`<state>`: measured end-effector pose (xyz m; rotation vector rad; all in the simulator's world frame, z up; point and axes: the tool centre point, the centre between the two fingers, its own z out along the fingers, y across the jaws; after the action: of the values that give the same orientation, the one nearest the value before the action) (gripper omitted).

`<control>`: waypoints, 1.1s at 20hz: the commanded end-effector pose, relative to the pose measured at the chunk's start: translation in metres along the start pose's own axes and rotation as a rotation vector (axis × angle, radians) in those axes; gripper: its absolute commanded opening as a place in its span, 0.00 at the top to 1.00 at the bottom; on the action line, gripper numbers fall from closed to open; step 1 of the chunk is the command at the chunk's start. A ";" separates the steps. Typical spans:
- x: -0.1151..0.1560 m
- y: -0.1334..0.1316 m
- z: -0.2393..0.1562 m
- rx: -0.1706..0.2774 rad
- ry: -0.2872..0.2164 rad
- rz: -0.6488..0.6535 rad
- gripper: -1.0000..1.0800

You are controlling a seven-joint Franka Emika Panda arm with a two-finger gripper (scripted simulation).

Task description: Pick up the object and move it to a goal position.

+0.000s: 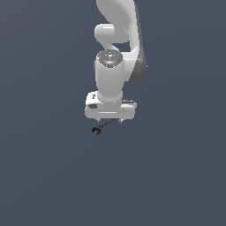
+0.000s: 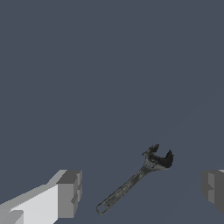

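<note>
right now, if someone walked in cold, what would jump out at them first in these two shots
In the exterior view, the white Panda arm hangs down from the top against an otherwise plain grey-blue ground. Just below its gripper lies a tiny black adjustable wrench. The wrist view shows that wrench between the two grey fingertips, which stand wide apart and do not touch it, its forked head pointing away from the camera.

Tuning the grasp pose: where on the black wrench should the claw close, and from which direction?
Grip the wrench mid-handle, coming straight down from above. It seems to lie flat, its thin straight stem running diagonally between the open claw fingers, while the forked head is wider and irregular. Probably rotate the wrist to cross the stem squarely.
</note>
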<state>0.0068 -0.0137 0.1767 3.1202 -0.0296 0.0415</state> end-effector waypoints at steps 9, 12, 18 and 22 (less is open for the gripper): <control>0.005 0.036 -0.009 -0.029 0.027 0.026 0.04; 0.005 0.036 -0.009 -0.029 0.027 0.026 0.04; 0.003 0.035 -0.006 -0.027 0.026 0.049 0.04; -0.001 0.034 0.001 -0.021 0.024 0.091 0.04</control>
<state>0.0071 -0.0480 0.1790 3.0938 -0.1452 0.0805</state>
